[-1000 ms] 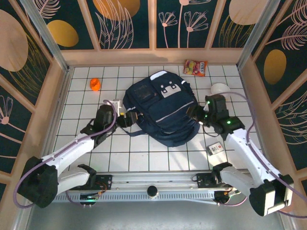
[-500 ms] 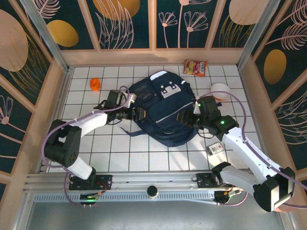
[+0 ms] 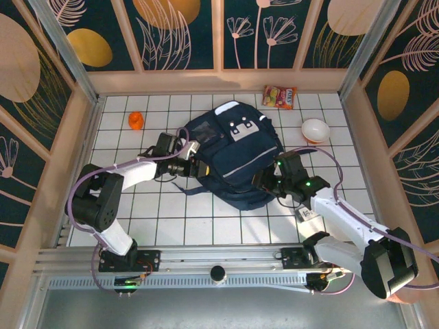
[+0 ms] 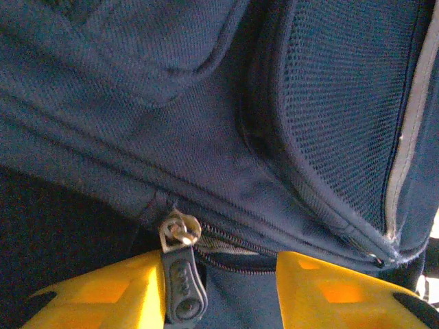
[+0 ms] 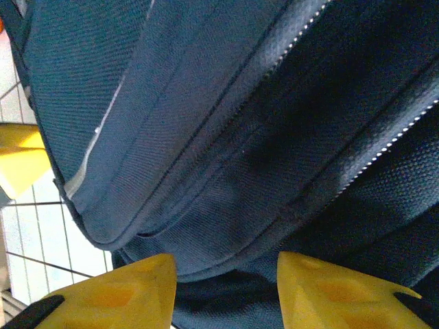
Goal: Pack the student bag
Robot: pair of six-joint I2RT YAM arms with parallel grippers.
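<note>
**Nothing packed yet: the student bag (image 3: 233,154) is partly unzipped**

Nearest me, a small white box (image 3: 306,214) lies on the tiled worktop (image 3: 206,219), just beside my right arm. Past it, both grippers are at the bag. My left gripper (image 4: 219,274) is at its left flank and my right gripper (image 5: 226,281) at its near right corner.

My left jaws stand part way apart. A dark zip pull (image 4: 184,288) lies against the inside of one finger, with blue cloth filling the rest of the gap. I cannot tell whether I am pinching anything. My right jaws are likewise part way apart over a fold of the bag, and again I cannot tell whether I hold it.

The bag lies in the middle of the worktop, front up. It is navy cloth with thin pale trim, a white buckle patch and a mesh side pocket, and a zip stands open. I judge that opening it is the step in hand.

Farther off lie an orange thing (image 3: 136,120), a white bowl (image 3: 315,129) and, by the far wall, a snack packet (image 3: 280,96). All are outside the bag, so the packing itself is all left to do
</note>
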